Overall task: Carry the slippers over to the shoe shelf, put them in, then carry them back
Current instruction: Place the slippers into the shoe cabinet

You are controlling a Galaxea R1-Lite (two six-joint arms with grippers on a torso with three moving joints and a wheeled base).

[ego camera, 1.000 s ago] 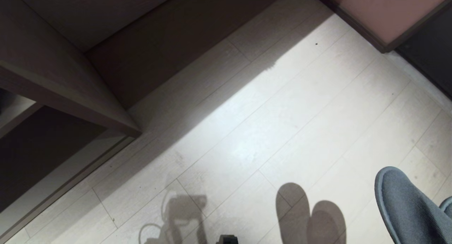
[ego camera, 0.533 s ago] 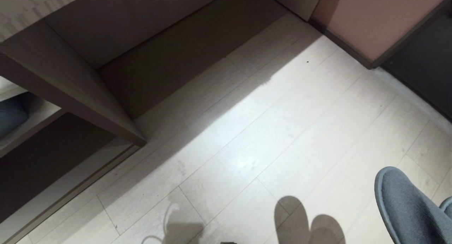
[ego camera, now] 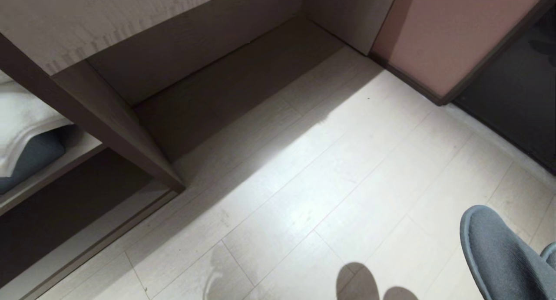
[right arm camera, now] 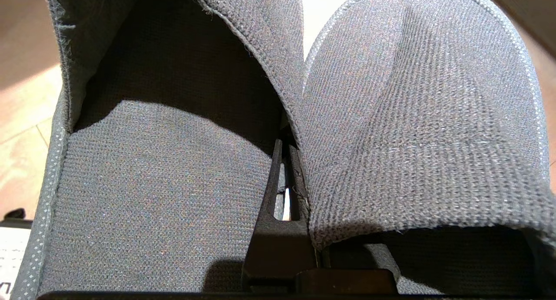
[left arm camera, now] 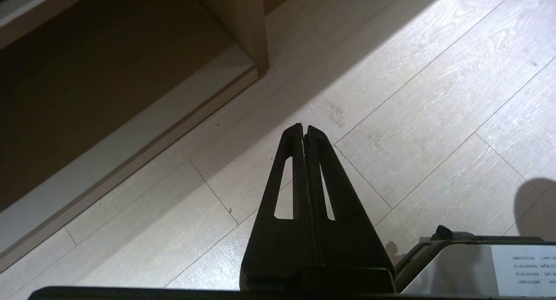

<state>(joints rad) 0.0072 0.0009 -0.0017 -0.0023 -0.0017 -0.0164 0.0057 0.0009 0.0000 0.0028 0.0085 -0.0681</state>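
Slippers (right arm camera: 417,117): knitted grey fabric, rounded toes | right end effector (right arm camera: 284,161): clamping them | left end effector (left arm camera: 304,128): clenched, empty

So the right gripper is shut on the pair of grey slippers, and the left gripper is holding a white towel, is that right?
Not quite. The left gripper holds nothing: the left wrist view shows its fingers closed together over the bare floor. The rest stands: in the right wrist view the right gripper is shut on the slippers, pinched between the pair.
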